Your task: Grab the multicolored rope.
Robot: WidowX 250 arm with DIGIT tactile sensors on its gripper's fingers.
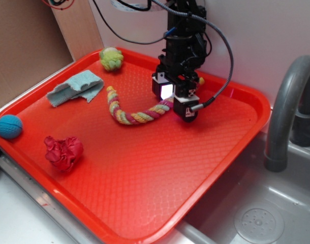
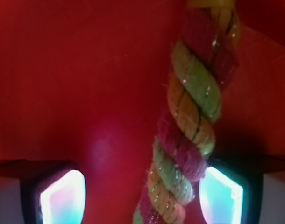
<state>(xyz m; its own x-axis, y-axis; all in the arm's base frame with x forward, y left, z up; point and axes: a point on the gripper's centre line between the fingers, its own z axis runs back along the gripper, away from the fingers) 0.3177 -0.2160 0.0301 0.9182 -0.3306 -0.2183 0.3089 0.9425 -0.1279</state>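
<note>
- The fingers (image 1: 174,97) are spread apart and lowered over one end of the multicolored rope (image 1: 128,113), with nothing clamped between them.
- In the wrist view, the rope (image 2: 189,126) runs lengthwise through the gap. It lies close against the finger on the right of that picture (image 2: 222,196) and well apart from the finger on the left (image 2: 63,196). Whether it touches the nearer pad cannot be told.
- The rope lies flat on the red tray (image 1: 145,173), curving away from the fingers in a hook shape. Its far end points toward the tray's back edge.
- Its twisted strands show yellow, pink-red and pale green.
- Beyond the rope's far end, away from the fingers, a small yellow-green rope ball (image 1: 111,58) sits near the tray's back rim.
- A pale blue cloth (image 1: 75,87) lies crumpled just past the rope's curved end, apart from it.
- A red wrinkly cloth wad (image 1: 63,152) lies well apart from the fingers, toward the tray's front edge.
- A blue ball (image 1: 9,126) rests at the tray's rim, farthest from the fingers.
- A grey faucet (image 1: 287,101) stands over the sink beside the tray.
</note>
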